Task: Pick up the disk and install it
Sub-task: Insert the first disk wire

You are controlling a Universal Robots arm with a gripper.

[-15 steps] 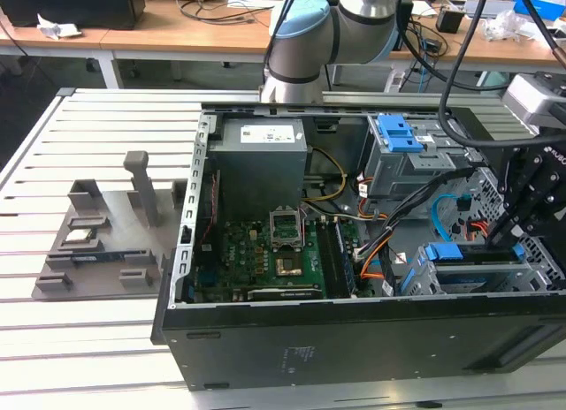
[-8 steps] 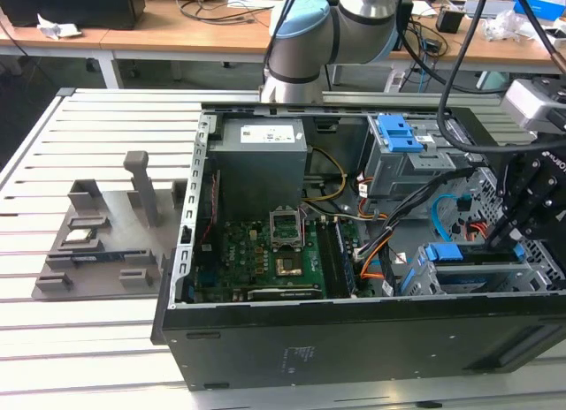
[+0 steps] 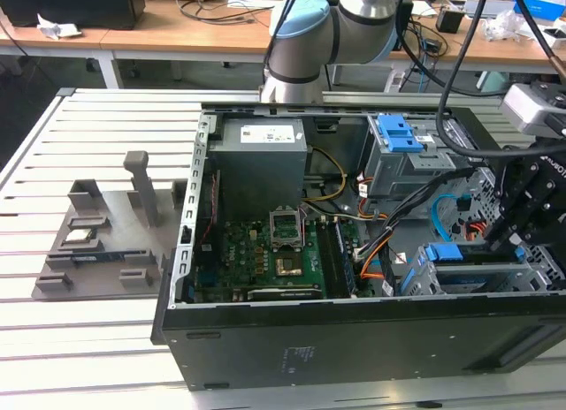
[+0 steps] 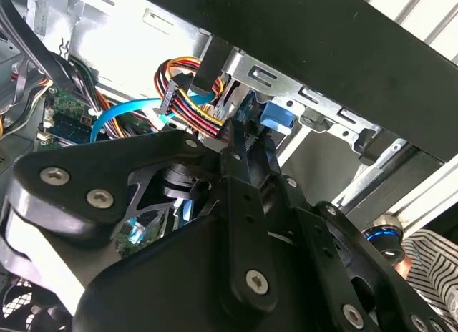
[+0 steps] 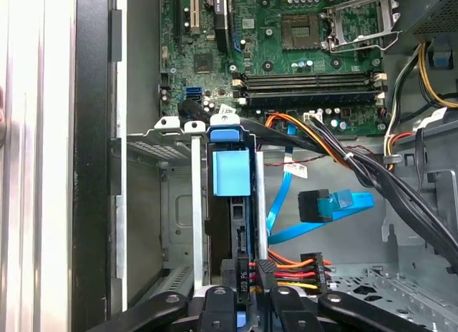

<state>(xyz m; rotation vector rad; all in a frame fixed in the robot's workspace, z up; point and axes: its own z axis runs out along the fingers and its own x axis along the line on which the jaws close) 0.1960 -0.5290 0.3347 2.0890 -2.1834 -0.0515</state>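
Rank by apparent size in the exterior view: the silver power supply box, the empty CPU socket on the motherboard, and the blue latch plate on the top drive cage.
1. Power supply box, clearly largest.
2. Blue latch plate.
3. CPU socket; it looks close to the latch plate, so this order is unsure.

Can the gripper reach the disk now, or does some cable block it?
Probably yes: the gripper sits right at the disk in its metal bay; the cables run alongside.

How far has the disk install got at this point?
Pickup looks done: the disk, blue frame showing, stands edge-on inside the metal drive cage of the open computer case. In hand: the tool sits at its outer end. Whether it is fully seated is unclear; the blue data cable hangs loose.
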